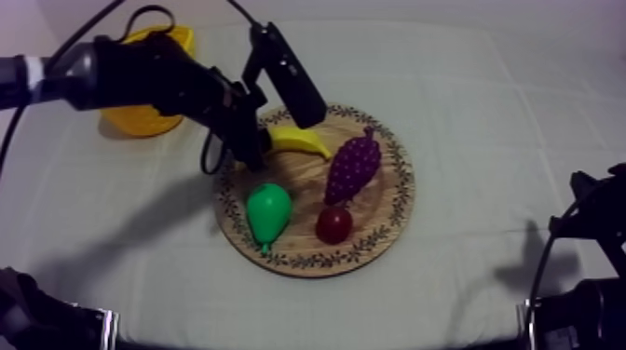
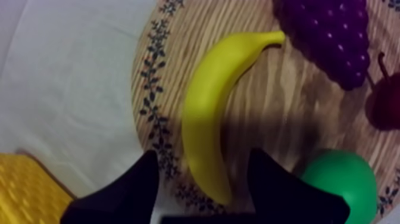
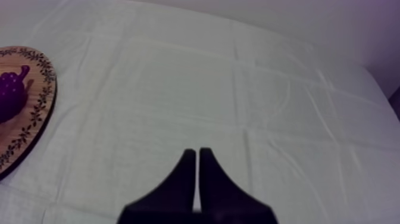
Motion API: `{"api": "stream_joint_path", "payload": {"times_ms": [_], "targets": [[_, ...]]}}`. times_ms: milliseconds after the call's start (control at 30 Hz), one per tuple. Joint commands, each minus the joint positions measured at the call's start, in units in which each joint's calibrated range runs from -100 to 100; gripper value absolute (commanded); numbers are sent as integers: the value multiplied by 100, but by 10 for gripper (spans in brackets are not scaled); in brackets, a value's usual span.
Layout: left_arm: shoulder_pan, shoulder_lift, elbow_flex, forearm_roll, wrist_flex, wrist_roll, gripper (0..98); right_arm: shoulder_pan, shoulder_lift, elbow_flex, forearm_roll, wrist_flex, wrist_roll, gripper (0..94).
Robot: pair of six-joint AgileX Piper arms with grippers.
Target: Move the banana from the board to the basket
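Observation:
The yellow banana [image 1: 300, 141] lies on the round wooden board [image 1: 399, 200] near its far left rim. My left gripper [image 1: 250, 147] reaches in from the upper left and hangs over the banana's near end. In the left wrist view the banana [image 2: 208, 107] runs between the two black fingers [image 2: 140, 184], which stand apart on either side of its lower end; a strip of board shows between one finger and the fruit. The left gripper [image 2: 204, 156] is open. The yellow basket [image 1: 140, 119] sits at the far left, partly behind the arm. My right gripper [image 3: 196, 156] is shut on nothing over bare cloth.
A purple bunch of grapes [image 1: 352, 168], a green pear [image 1: 268, 212] and a small red fruit [image 1: 333, 224] share the board close to the banana. The right arm [image 1: 587, 270] rests low at the right edge. A corner of the basket [image 2: 24, 190] lies beside the left finger.

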Motion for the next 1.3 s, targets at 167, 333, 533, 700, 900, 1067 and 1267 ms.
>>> {"api": "stream_joint_path", "payload": {"times_ms": [167, 333, 533, 700, 900, 1067, 1267], "targets": [[8, 958, -874, 18, 486, -18, 544, -1, -2, 2, 1, -3, 0, 3], [26, 1305, -1289, 8, 1020, 12, 482, -1, -2, 2, 1, -3, 0, 3], [58, 1525, -1501, -206, 1509, 315, 317, -1, -2, 2, 1, -3, 0, 3], [92, 1563, -1521, -381, 1557, 559, 199, -1, -2, 2, 1, -3, 0, 3], [129, 1322, -1574, -607, 1678, 744, 145, -1, -2, 2, 1, -3, 0, 3], [-12, 802, -2023, -749, 2087, 657, 135, -1, -2, 2, 1, -3, 0, 3], [-518, 186, -2902, -913, 2641, 489, 135, -1, -2, 2, 1, -3, 0, 3]]}}
